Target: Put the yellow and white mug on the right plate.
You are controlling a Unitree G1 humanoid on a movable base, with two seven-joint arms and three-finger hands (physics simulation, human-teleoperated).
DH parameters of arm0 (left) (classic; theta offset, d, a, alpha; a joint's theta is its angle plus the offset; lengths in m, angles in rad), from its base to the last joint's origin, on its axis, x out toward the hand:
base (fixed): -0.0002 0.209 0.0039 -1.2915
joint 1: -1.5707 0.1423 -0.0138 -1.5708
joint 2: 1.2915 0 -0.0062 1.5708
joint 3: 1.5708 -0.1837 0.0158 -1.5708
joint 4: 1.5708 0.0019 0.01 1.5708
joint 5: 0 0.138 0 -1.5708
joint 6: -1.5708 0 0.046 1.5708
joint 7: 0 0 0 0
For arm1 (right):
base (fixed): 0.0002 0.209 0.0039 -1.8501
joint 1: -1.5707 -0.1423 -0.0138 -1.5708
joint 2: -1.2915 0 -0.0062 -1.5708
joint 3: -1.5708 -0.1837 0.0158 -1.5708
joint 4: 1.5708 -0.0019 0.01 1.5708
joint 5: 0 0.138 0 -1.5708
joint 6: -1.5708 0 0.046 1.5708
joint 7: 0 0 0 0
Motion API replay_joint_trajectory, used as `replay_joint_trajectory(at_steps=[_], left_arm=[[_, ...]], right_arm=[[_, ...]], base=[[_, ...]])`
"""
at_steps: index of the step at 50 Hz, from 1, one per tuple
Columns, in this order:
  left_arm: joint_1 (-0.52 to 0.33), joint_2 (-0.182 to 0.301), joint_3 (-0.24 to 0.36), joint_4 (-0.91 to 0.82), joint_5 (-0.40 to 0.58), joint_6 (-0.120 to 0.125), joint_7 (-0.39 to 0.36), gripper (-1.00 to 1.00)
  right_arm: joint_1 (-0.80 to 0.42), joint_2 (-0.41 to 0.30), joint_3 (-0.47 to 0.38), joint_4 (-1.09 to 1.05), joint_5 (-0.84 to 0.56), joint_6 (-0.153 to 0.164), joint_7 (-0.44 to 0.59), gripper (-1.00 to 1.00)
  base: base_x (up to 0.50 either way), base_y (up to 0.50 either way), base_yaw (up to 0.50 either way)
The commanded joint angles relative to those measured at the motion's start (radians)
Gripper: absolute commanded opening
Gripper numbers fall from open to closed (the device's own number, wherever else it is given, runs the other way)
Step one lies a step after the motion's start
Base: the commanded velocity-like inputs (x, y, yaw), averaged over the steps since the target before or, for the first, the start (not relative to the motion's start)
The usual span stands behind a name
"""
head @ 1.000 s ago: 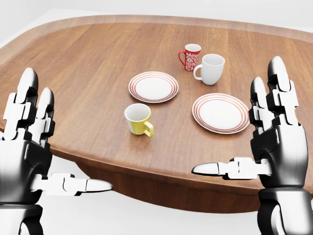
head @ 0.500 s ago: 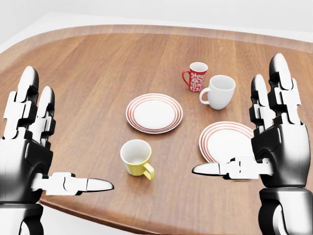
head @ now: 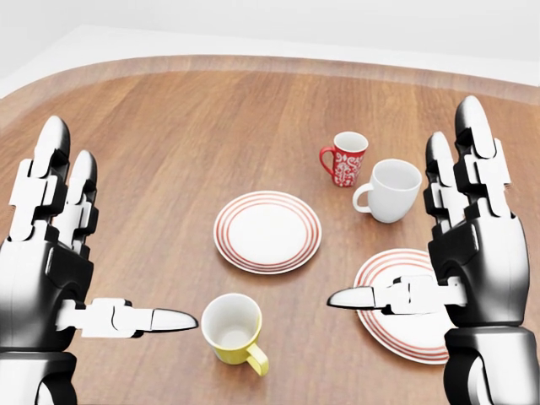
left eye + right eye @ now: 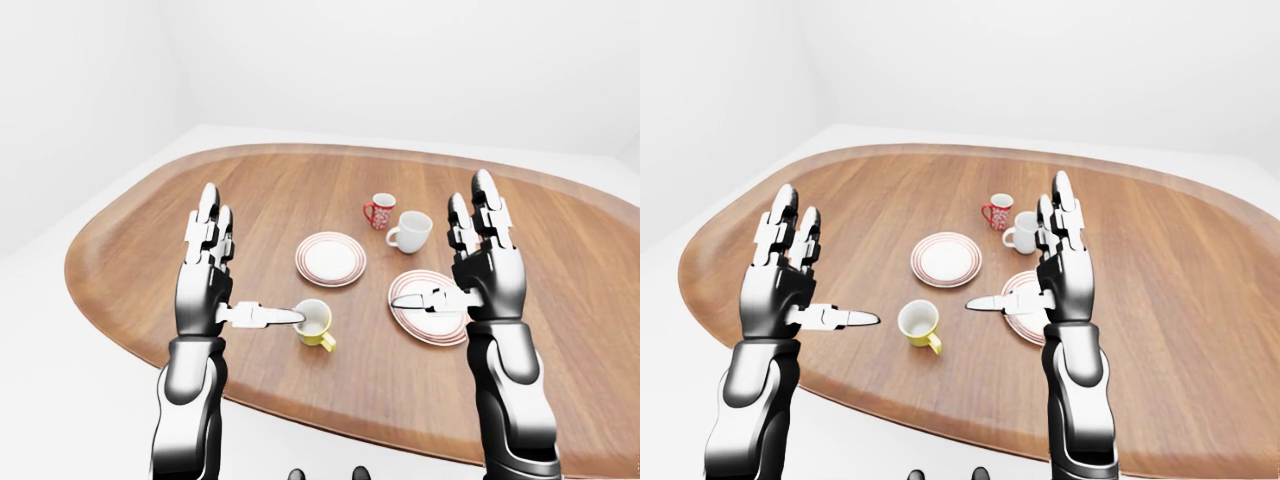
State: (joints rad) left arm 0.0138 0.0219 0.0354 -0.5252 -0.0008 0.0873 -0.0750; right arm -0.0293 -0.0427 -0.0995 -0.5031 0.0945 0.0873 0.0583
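Note:
The yellow and white mug [image 3: 232, 331] stands upright on the wooden table [image 3: 169, 126], low in the head view, with its handle pointing to the lower right. The right plate [image 3: 390, 325], white with red rings, lies to its right, partly hidden behind my right hand. My left hand [image 3: 118, 240] is open and empty, its thumb tip just left of the mug and apart from it. My right hand [image 3: 398, 221] is open and empty, held upright over the right plate, its thumb pointing left.
A second ringed plate [image 3: 267, 231] lies above the yellow mug. A red patterned mug [image 3: 347, 158] and a plain white mug [image 3: 392, 191] stand above the right plate. The table's near edge shows in the right-eye view [image 4: 890, 405].
The whole picture has shifted: the camera has moved closer to the table, so mugs and plates sit lower and larger in the head view. Both hands keep the same open pose.

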Motion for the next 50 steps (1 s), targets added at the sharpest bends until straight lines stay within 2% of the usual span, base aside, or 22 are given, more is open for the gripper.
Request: replay_joint_trajectory(at_steps=[1,7,9,18,20,29,33,41,50], left_arm=[[-0.002,0.000,0.003,-0.001,-0.002,0.000,-0.002,1.00],[-0.005,0.002,0.005,-0.005,-0.003,0.000,-0.003,1.00],[-0.001,0.000,-0.001,-0.001,-0.002,0.000,-0.003,1.00],[0.001,0.001,0.000,-0.001,-0.004,0.000,-0.006,1.00],[-0.003,0.002,0.004,-0.006,-0.006,0.000,-0.007,1.00],[-0.003,0.004,0.007,-0.007,-0.006,0.000,-0.009,1.00],[-0.020,0.015,0.040,0.006,-0.018,0.000,-0.017,1.00],[-0.050,0.045,0.104,-0.004,-0.031,0.000,-0.035,1.00],[-0.056,0.055,0.123,-0.007,-0.030,0.000,-0.048,1.00]], right_arm=[[0.012,0.004,0.005,-0.029,0.014,0.000,0.018,1.00],[0.012,0.003,0.009,-0.022,0.010,0.000,0.018,1.00],[0.007,-0.006,0.034,-0.007,-0.052,0.000,0.010,1.00],[0.024,0.009,0.022,-0.040,-0.016,0.000,0.045,1.00],[0.018,-0.006,0.050,0.013,-0.094,0.000,0.034,1.00],[0.016,0.008,0.044,-0.001,-0.086,0.000,0.039,1.00],[-0.008,-0.025,0.084,-0.002,-0.203,0.000,0.051,1.00],[-0.087,-0.033,0.106,0.045,-0.376,0.000,0.119,1.00],[-0.189,-0.036,0.106,0.105,-0.551,0.000,0.148,1.00]], base=[[0.49,0.12,0.00],[0.49,0.12,0.00],[0.00,0.00,0.00],[0.24,0.05,0.00],[0.35,0.07,0.00],[0.00,0.00,0.00],[0.00,0.00,0.00],[0.00,0.00,0.00],[0.00,0.00,0.00]])
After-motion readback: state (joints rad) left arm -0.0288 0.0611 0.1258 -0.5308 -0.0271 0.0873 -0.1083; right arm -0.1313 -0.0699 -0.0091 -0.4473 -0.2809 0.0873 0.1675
